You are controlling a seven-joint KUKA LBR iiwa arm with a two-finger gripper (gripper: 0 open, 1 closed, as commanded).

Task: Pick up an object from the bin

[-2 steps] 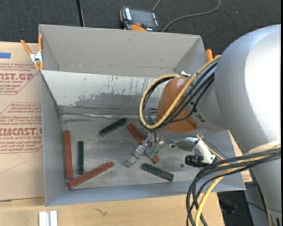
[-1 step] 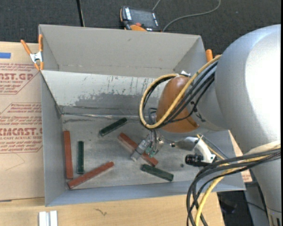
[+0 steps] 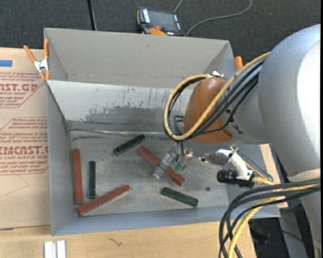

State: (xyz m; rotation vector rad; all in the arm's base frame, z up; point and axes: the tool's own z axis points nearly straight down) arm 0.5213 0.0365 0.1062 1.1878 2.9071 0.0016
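My gripper [image 3: 167,166] reaches down to the bin floor right of the middle, its tips at a reddish-brown bar [image 3: 151,157] that lies slanted there. The bar's middle is covered by the fingers. A dark green bar [image 3: 178,196] lies just below the gripper, near the front wall. Another dark green bar [image 3: 128,144] lies slanted to the upper left of the gripper.
On the left side lie an upright reddish-brown bar [image 3: 76,175], a short upright dark green bar [image 3: 91,179] and a long slanted reddish-brown bar [image 3: 103,199] near the front wall. The arm with its orange cover and cables fills the bin's right side.
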